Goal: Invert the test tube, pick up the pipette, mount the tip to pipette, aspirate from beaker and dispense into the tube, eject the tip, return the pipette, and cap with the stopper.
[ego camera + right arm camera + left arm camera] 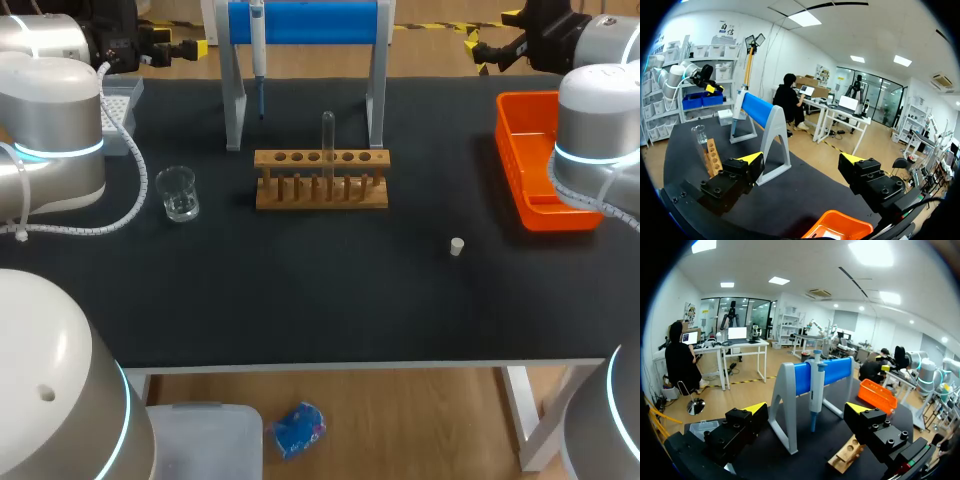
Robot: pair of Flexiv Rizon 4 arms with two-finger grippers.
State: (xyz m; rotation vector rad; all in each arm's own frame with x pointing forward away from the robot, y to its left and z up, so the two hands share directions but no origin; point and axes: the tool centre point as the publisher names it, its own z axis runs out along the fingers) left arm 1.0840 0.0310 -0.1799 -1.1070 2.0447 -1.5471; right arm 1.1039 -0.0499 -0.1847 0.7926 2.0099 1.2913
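A clear test tube point(327, 135) point(699, 137) stands upright in the wooden rack point(320, 180) point(714, 157) at the table's middle. Behind the rack, the pipette point(258, 50) point(816, 385) hangs on the blue-barred stand point(305, 22) point(812, 377) point(759, 111). At the left is a glass beaker point(177, 193), and the small white stopper point(457, 246) lies at the right front. My left gripper point(185, 48) point(807, 410) hovers open at the far left, facing the pipette. At the far right my right gripper point(485, 48) point(802, 160) is open too, and holds nothing.
An orange tray point(540, 160) point(877, 395) point(840, 227) sits along the right edge, under my right arm. A tip box point(118, 105) point(702, 427) stands at the far left corner. Dark bare tabletop spreads in front of the rack.
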